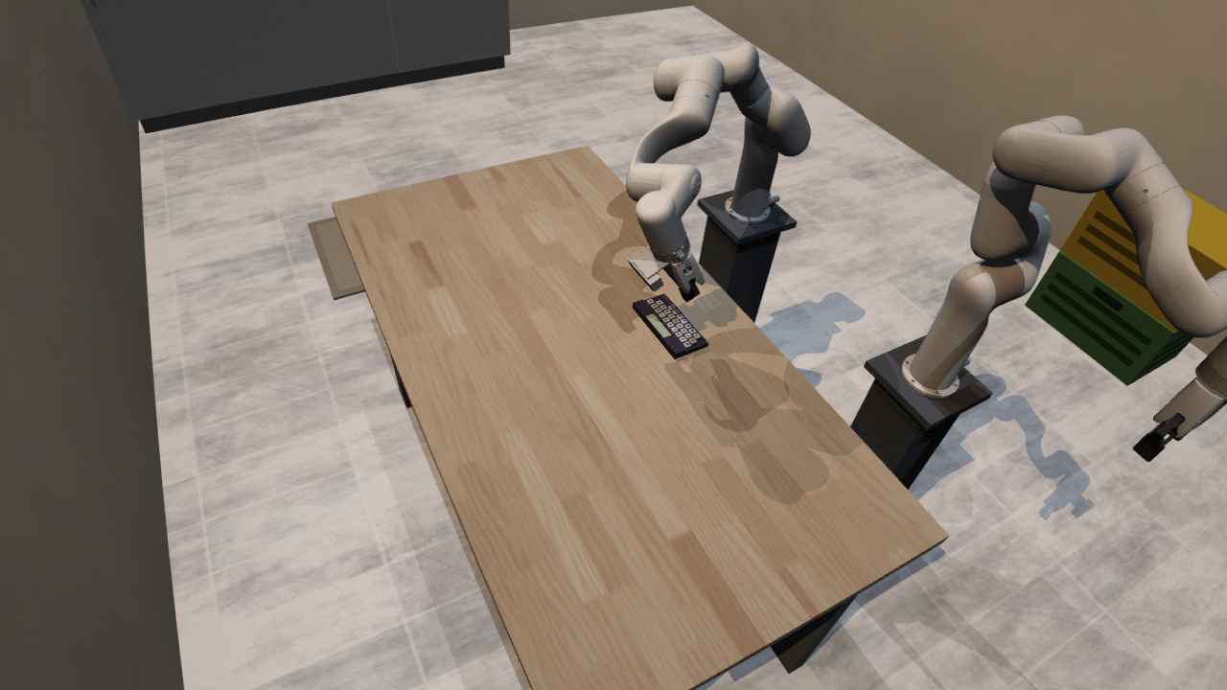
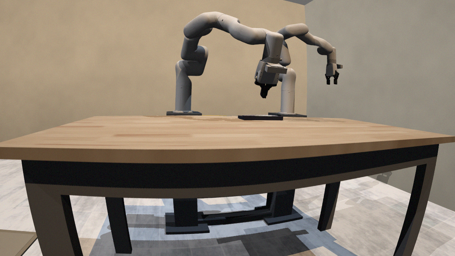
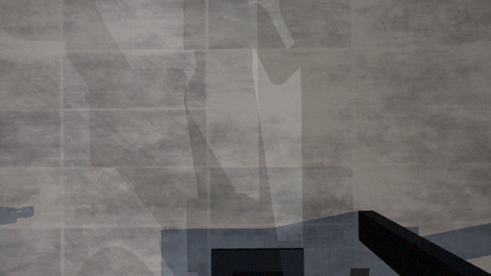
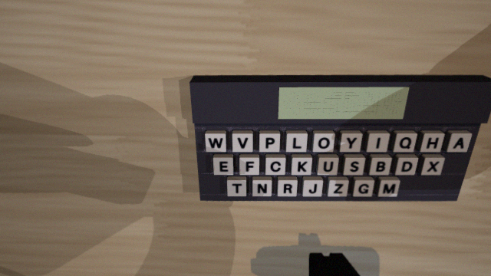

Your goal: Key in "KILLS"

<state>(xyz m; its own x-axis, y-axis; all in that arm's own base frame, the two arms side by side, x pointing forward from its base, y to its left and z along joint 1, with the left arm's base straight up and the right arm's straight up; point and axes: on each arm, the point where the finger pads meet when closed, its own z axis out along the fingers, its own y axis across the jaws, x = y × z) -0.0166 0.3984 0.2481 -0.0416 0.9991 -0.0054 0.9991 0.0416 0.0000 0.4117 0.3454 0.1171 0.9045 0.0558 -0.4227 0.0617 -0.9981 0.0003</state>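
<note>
The dark keyboard point(image 1: 667, 329) point(image 2: 260, 117) point(image 4: 234, 103) lies flat on the table. In the right wrist view its keys K point(image 4: 301, 165), I point(image 4: 377, 142), L point(image 4: 297, 142) and S point(image 4: 354, 165) are readable and uncovered. The green display point(image 4: 341, 103) bears faint marks that I cannot read. My right gripper point(image 1: 688, 293) point(image 2: 263, 95) point(image 4: 327, 257) is shut and empty, raised above the table. In the right wrist view its tip shows below the bottom key row, touching nothing. My left gripper point(image 1: 1159, 438) point(image 2: 331, 82) is open and empty, beyond the table and far from the keyboard.
The wooden table point(image 1: 557, 428) point(image 2: 191, 137) stands in front of the two arm pedestals point(image 1: 744, 248) point(image 1: 909, 411). A yellow crate point(image 1: 1205, 227) and a green crate point(image 1: 1106, 321) are on the floor behind the left arm. Arm shadows fall across the table and part of the keyboard.
</note>
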